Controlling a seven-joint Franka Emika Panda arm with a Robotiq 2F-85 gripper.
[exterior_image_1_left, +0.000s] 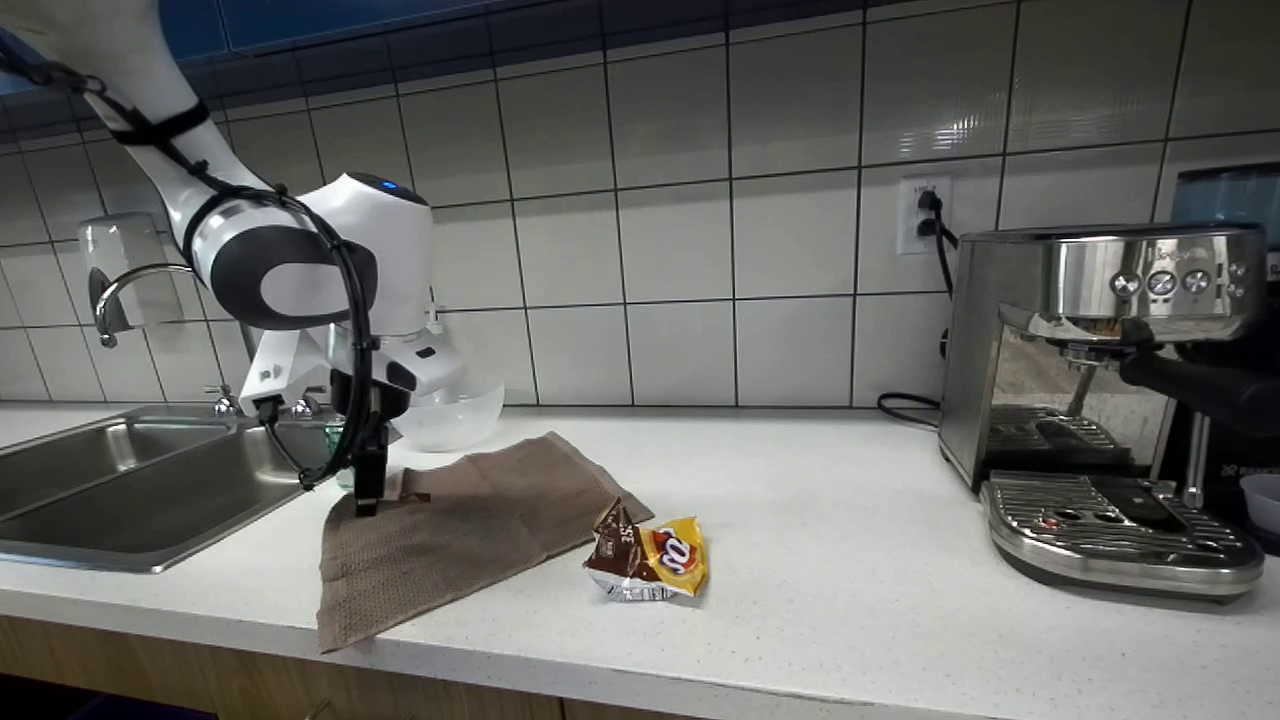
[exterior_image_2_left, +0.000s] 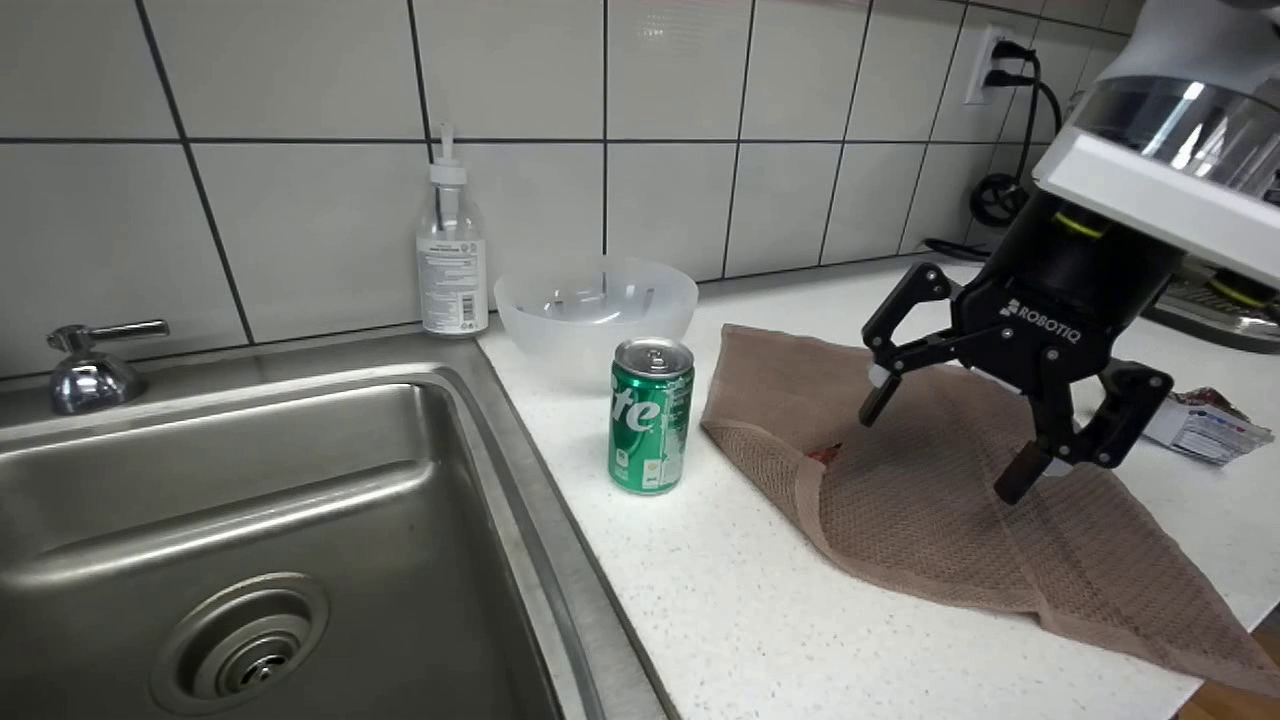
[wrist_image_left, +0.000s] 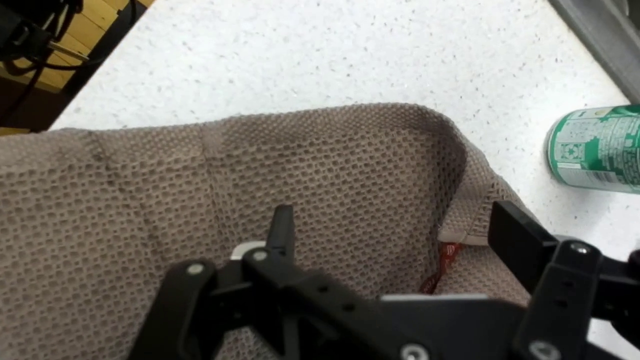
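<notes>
End effector (exterior_image_2_left: 940, 450): positioned over the towel (exterior_image_2_left: 930, 540), fingers (exterior_image_2_left: 1021, 472) spread wide, nothing gripped; contact with the towel cannot be told
ROBOTIQ (exterior_image_2_left: 1045, 322): printed in white on the end effector's black body
Towel: brown, laid creased on the counter (exterior_image_2_left: 760, 620), one corner folded over, another draped past the counter's edge
Red tag (wrist_image_left: 447, 256): fixed at the towel's folded corner, marked with a pale emblem too small to be read
Green can (exterior_image_2_left: 650, 420): stood upright just beside the towel; "te" shown in large white letters in an exterior view, a barcode and fine print in the wrist view
Crumpled wrapper (exterior_image_1_left: 648, 555): brown and yellow, placed just beside the towel's edge; large white letters, seemingly "SO", smaller print not legible
Pump bottle (exterior_image_2_left: 452, 270): seen beyond the towel; label printed with a barcode and wording too small to be read
Coffee machine (exterior_image_1_left: 1080, 400): stood well apart from the towel, front script too faint
</notes>
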